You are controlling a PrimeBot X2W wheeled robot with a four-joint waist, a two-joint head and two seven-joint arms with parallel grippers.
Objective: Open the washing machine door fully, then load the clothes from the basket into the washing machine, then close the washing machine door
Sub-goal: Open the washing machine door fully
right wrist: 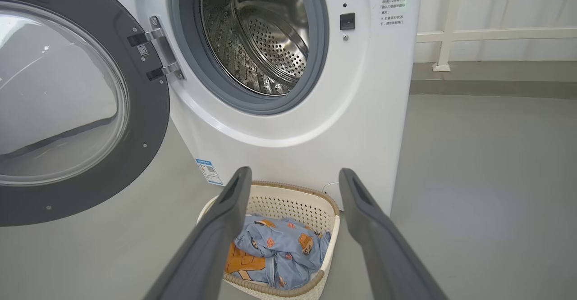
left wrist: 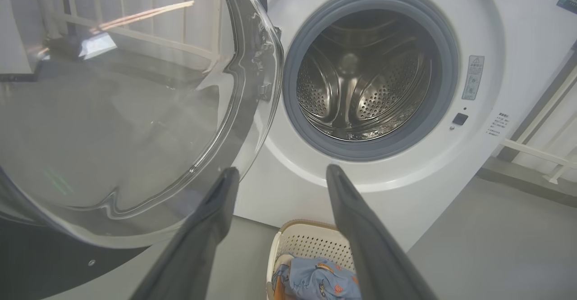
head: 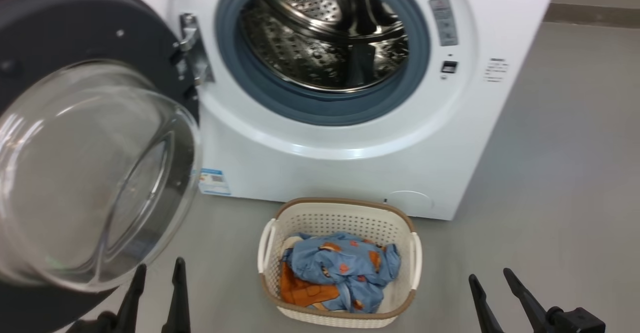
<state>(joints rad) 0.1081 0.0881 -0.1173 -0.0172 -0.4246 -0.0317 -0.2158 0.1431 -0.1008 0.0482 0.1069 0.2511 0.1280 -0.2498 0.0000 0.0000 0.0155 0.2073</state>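
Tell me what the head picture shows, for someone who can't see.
A white washing machine stands with its round door swung open to the left, baring the steel drum. A cream basket of blue and orange clothes sits on the floor before it. The left claw and right claw, both open, poke up from the bottom edge.

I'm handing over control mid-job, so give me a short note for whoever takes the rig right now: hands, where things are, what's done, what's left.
Left hand: open, empty, low beside the door glass.
Right hand: open, empty, to the right of the basket.
Washing machine door: swung wide open on the robot's left.
Washing machine: drum shows no clothes inside.
Basket: on the floor in front of the machine, with the clothes in it.
Done: door opened.
Left: load the clothes, then close the door.
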